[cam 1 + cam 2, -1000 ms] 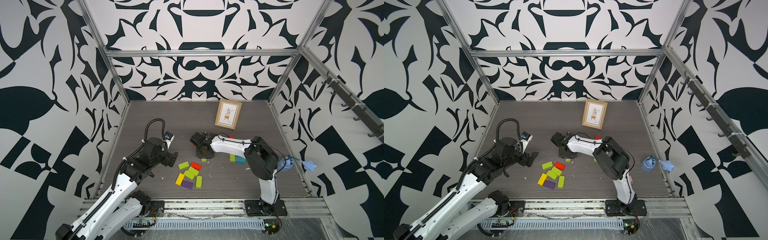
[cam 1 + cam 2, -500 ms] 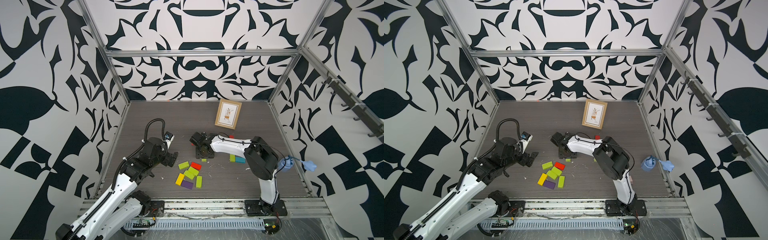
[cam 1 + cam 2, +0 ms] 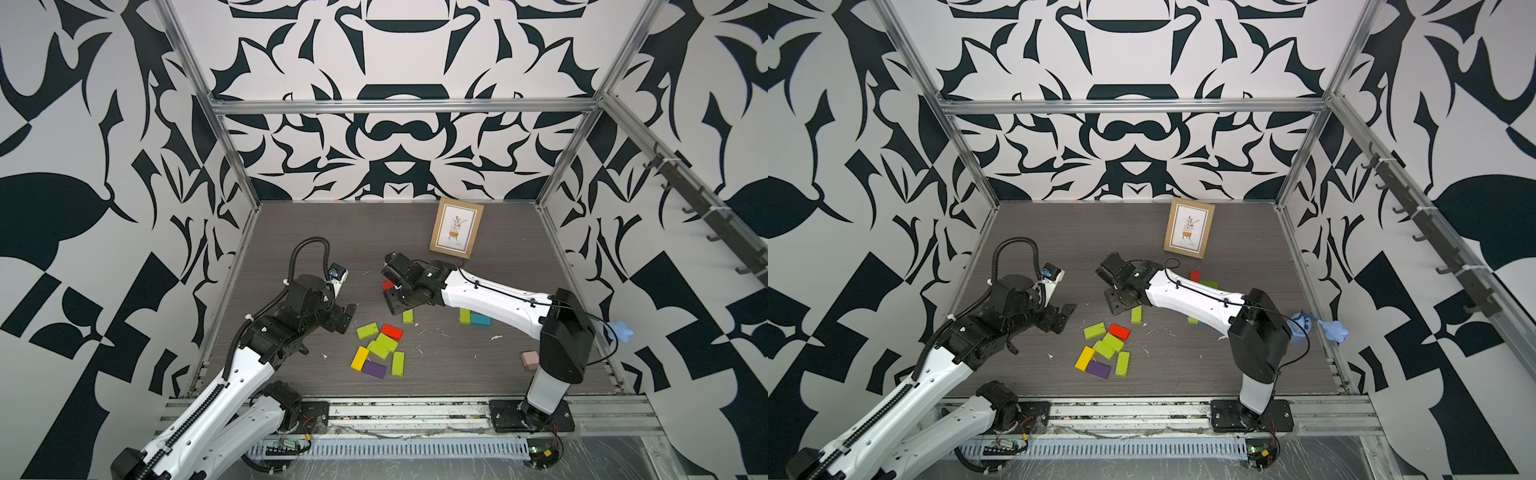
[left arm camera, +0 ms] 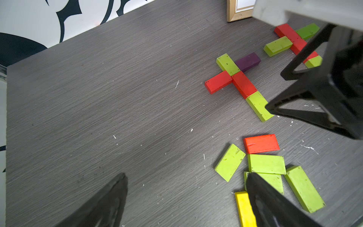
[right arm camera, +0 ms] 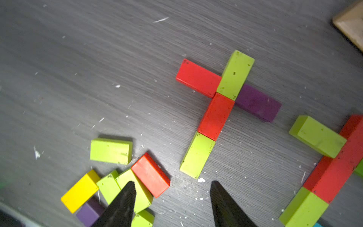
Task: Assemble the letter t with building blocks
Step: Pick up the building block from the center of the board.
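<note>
Black right gripper point(image 5: 172, 182) had parted since a second before, empty.
Just beyond its fingertips lay a cross of five flat painted rectangular blocks point(image 5: 216, 116): two lime, two red, one purple; black left gripper point(image 4: 186, 175) gaped wide, empty.

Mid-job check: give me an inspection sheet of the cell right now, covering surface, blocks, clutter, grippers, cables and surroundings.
Surface: grey wood-grain tabletop, speckled with white flecks.
Job's things: five-block t, lime-red-lime stem, red and purple arms; second t beside it; loose pile toward the front; teal block by the right arm.
Clutter: picture frame at the back; pink adapter by the right arm's base.
Grippers: left gripper open, empty; right gripper open, empty, tips near the stem's lime end.
Cables: black conduit loops above the left arm; thin cable runs along the right arm; neither touches blocks.
Surroundings: patterned walls, aluminium frame, hook rail.
</note>
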Controlling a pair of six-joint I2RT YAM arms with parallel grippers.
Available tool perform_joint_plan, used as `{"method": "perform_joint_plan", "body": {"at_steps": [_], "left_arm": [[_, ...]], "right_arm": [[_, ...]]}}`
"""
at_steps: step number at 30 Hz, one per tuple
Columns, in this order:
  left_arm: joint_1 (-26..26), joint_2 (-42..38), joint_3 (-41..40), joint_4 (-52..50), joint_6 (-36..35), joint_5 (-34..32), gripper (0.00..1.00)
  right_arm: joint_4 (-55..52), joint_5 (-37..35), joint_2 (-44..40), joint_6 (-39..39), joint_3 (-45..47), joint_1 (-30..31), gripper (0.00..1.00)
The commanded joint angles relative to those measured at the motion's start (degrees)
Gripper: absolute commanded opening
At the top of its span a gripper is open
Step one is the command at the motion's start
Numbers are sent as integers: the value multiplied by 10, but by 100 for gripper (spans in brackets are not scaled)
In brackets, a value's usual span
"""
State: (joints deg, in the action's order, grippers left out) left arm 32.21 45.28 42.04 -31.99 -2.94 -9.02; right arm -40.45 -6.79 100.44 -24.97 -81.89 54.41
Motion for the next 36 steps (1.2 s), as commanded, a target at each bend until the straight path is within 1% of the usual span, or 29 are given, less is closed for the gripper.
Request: {"method": "perform_joint_plan", "body": {"at_steps": [1,7,10,16,24,26,28,32,36], "left_arm": [[-1,-15,1,-3,4,-11,98],[-1,-25,-5,0,7,-16,98],[-1,-27,-6,1,8,-20,98],[-1,-35,-7,0,8,-28,99],[-1,-40,-7,0,11,-34,99],[-1,-40,-7,0,11,-34,99],[-1,-41,-6,-1,10,-35,99],[-1,-42,-6,-1,12,-34,99],[-1,-45,-7,-1,13,-34,99]], "right_arm": [[-14,28,-15,111,15,11,63],[-5,45,-10,171,37,41,62],[6,67,-4,188,44,53,62],[7,77,21,209,45,63,60],[7,61,49,222,42,64,56],[7,52,57,223,40,64,54],[3,36,68,223,35,63,49],[-7,23,91,221,22,63,48],[-3,8,96,218,21,62,48]]}}
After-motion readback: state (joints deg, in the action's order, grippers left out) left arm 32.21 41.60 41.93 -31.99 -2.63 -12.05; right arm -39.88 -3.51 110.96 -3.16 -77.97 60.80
